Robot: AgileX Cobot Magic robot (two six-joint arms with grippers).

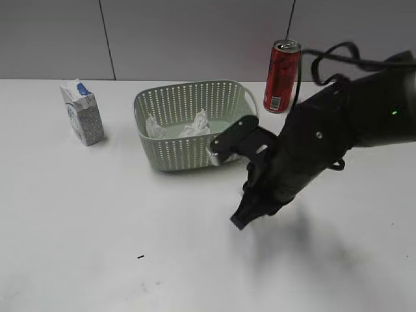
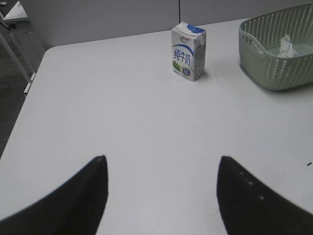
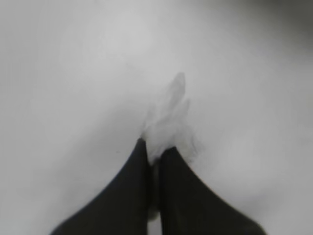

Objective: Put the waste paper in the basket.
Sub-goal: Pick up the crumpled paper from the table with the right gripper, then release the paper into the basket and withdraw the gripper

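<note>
The pale green basket (image 1: 174, 155) stands at mid-table with two crumpled white paper wads (image 1: 196, 125) inside. My right gripper (image 1: 220, 151) is shut on a third white wad (image 1: 214, 156) and holds it just outside the basket's front right corner. In the blurred right wrist view the wad (image 3: 168, 122) sticks out past the closed fingertips (image 3: 155, 149). My left gripper (image 2: 162, 159) is open and empty over bare table. It sees the basket (image 2: 274, 71) far to its right, with a wad (image 2: 287, 46) in it. The left arm is out of the exterior view.
A white-and-blue carton (image 1: 82, 112) stands upright left of the basket and also shows in the left wrist view (image 2: 188, 51). A red can (image 1: 281, 75) stands behind the basket's right end, close to my right arm. The table's left edge (image 2: 29, 98) shows.
</note>
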